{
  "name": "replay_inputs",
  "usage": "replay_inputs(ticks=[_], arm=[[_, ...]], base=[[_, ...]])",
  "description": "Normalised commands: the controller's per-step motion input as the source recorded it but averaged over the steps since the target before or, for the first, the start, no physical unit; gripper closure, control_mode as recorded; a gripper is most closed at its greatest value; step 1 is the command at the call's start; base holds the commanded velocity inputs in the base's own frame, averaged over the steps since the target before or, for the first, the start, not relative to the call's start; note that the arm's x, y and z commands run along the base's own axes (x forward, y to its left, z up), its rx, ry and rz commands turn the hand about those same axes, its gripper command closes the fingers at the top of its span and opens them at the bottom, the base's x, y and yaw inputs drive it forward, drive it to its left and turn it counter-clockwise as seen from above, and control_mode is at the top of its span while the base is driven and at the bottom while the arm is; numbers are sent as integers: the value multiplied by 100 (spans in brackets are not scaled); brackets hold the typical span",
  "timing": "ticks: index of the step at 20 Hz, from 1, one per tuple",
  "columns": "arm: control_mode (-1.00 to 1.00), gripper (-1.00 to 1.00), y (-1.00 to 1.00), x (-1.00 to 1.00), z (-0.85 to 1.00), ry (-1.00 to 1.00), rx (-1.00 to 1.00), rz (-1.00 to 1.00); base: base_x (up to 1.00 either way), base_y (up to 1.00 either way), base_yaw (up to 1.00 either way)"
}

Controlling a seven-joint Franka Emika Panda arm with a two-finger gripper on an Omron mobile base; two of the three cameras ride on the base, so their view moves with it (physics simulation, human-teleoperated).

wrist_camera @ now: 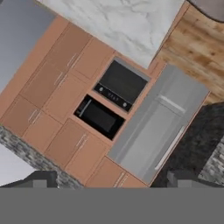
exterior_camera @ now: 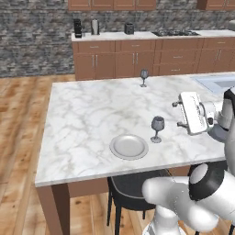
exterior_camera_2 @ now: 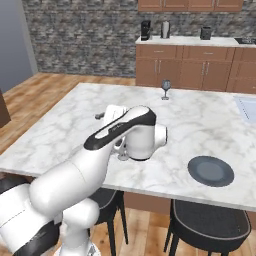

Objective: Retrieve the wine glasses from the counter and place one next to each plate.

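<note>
So one wine glass [exterior_camera: 157, 129] stands upright just right of pale plate [exterior_camera: 129, 147], mid-frame in left base view. Second glass [exterior_camera: 144, 77] sits at counter [exterior_camera: 82, 119] far edge, up-left of hand [exterior_camera: 180, 114]; can't tell hand's state.

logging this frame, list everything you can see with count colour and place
wine glasses: 2, smoky grey; near one right of the pale plate, far one at the far edge
plates: 2; pale grey-white near the front edge, dark slate further along it
counter: 1, white marble
sink: 1, grey, far right corner
stools: 2, dark, under the front edge
wall counter: 1, brown cabinets, dark appliances on top
gripper: 1, white, above the counter, right of the near glass
</note>
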Motion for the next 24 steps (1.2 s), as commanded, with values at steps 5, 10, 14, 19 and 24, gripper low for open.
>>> replay_inputs(ticks=[5, 10, 14, 19, 24], arm=[[100, -100, 16, -9, 5, -4, 0, 2], [100, -100, 0, 0, 0, 0, 0, 0], [100, -100, 0, 0, 0, 0, 0, 0], [100, -100, 0, 0, 0, 0, 0, 0], [100, -100, 0, 0, 0, 0, 0, 0]], base=[[-46, 62, 11], [-96, 90, 11], [-96, 100, 14], [-44, 100, 4], [21, 100, -10]])
